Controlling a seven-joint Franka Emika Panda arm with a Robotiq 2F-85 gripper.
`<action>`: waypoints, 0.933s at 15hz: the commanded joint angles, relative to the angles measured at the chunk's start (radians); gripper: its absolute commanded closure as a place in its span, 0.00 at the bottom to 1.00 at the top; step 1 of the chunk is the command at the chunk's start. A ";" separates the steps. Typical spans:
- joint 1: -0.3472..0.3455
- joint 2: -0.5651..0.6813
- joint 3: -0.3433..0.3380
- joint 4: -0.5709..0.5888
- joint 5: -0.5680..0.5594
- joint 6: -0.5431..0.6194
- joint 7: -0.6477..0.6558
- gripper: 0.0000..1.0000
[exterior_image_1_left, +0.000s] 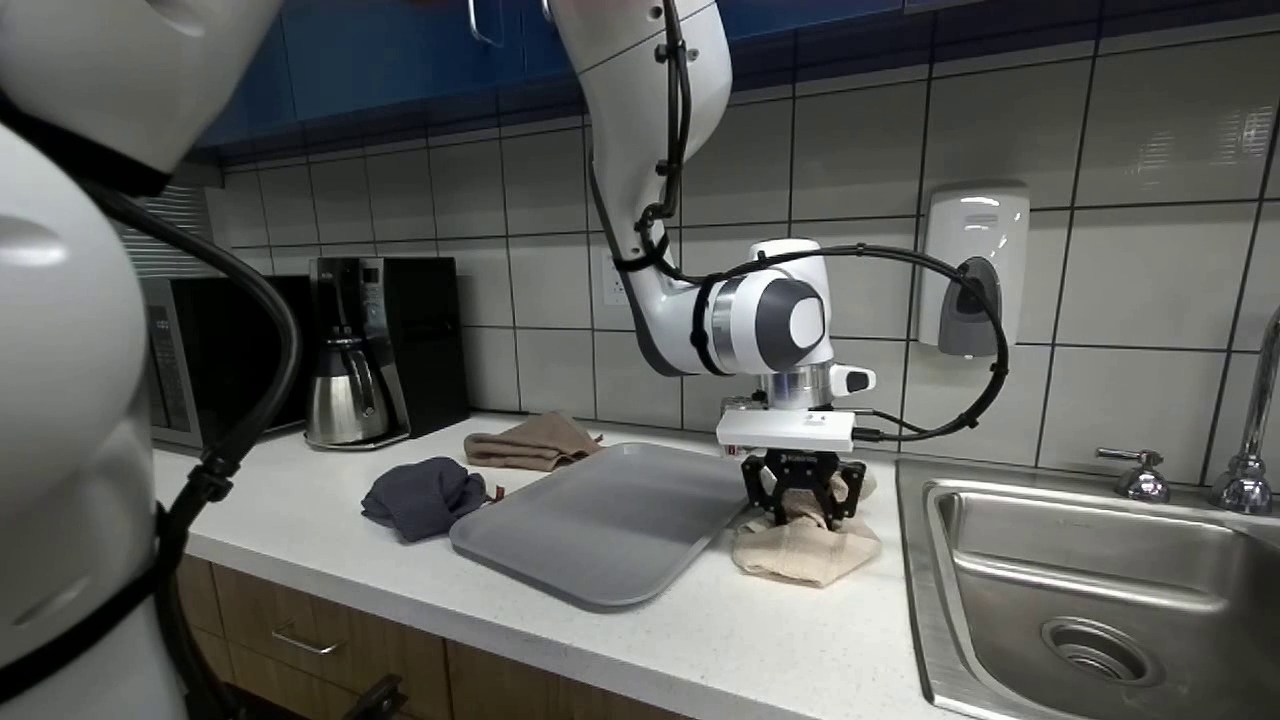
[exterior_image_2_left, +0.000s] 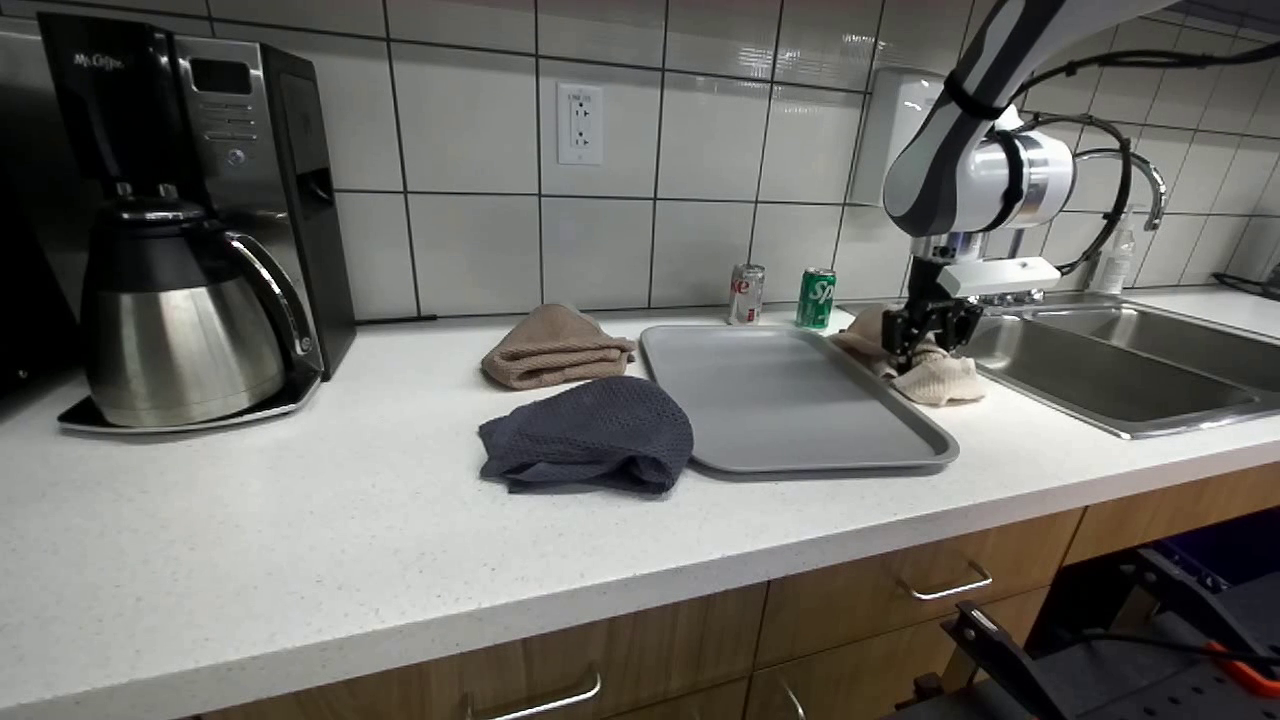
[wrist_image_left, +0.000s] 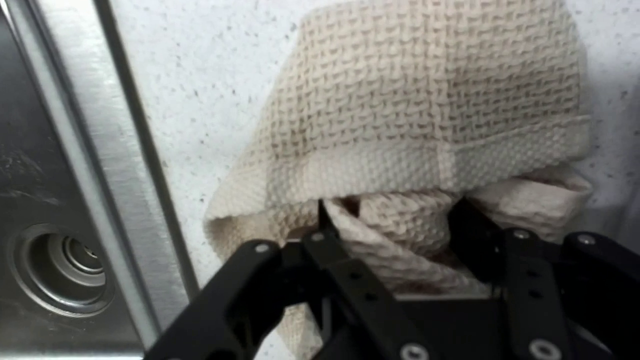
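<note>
A beige woven cloth (exterior_image_1_left: 808, 562) lies crumpled on the white counter between a grey tray and the sink. It also shows in an exterior view (exterior_image_2_left: 945, 380) and in the wrist view (wrist_image_left: 425, 95). My gripper (exterior_image_1_left: 804, 520) points down with its fingertips low in the cloth; it also shows in an exterior view (exterior_image_2_left: 925, 358). In the wrist view, the fingers (wrist_image_left: 390, 215) are partly closed with a thick bunch of cloth between them, touching both fingers. The fingertips are partly hidden by folds. The grey tray (exterior_image_1_left: 612, 520) lies flat beside the gripper, also in an exterior view (exterior_image_2_left: 790, 400).
A steel sink (exterior_image_1_left: 918, 580) with a faucet (exterior_image_1_left: 1245, 485) borders the cloth. A dark blue cloth (exterior_image_2_left: 590, 435) and a brown cloth (exterior_image_2_left: 555, 350) lie beyond the tray. Two cans (exterior_image_2_left: 746, 294) (exterior_image_2_left: 815, 298) stand by the wall. A coffee maker (exterior_image_2_left: 190, 300) stands far along.
</note>
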 joint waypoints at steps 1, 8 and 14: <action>-0.024 -0.015 0.024 0.001 -0.006 0.004 -0.027 0.75; -0.025 -0.108 0.025 -0.068 -0.012 -0.002 -0.047 0.98; -0.014 -0.269 0.016 -0.191 -0.024 -0.014 -0.086 0.98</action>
